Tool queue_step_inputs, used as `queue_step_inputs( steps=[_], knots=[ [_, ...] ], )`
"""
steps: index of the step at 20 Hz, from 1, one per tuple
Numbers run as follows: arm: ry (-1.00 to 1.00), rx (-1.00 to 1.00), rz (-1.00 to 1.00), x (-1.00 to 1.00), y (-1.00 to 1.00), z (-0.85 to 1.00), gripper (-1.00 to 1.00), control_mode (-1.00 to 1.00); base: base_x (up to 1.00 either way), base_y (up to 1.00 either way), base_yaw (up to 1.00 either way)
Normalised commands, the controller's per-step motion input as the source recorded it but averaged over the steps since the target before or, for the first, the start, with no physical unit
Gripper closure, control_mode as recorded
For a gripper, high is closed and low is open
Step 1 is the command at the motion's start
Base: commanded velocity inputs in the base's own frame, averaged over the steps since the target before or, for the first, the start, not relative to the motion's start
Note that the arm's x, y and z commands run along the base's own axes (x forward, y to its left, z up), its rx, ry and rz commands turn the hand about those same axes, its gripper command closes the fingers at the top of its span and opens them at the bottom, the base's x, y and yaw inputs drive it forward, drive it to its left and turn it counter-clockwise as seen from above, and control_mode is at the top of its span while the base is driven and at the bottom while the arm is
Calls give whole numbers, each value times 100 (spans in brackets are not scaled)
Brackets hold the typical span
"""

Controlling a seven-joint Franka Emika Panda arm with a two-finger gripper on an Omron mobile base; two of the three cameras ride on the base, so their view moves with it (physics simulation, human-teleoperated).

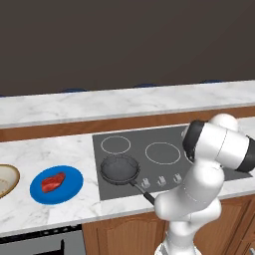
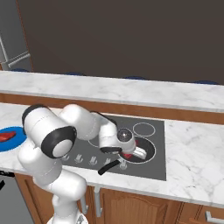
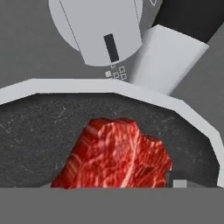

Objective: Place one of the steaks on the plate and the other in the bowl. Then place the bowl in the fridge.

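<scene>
One red steak lies on the blue plate, which also shows at the left edge of the right base view as the plate. The other steak lies on a dark pan surface with a pale rim. My gripper hangs low over this steak. In the hand view my gripper straddles the meat, one fingertip against its edge; I cannot tell if it grips. The tan bowl sits left of the plate, cut by the frame. The grey fridge stands far left.
A dark frying pan stands on the stove's front left, its handle pointing at the counter's front edge. Knobs line the stove's front. A raised marble ledge runs behind. White marble counter lies right of the stove.
</scene>
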Motion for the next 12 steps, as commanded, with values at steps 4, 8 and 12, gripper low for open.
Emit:
queue_step_inputs(
  steps=[4,8,12],
  knots=[
    [0,0,-14,0,-33,87,100,-100,0,0,0],
    [0,0,-4,-4,-15,100,100,-100,0,0,0],
    [2,0,-2,-13,0,100,100,-100,0,0,0]
  ],
)
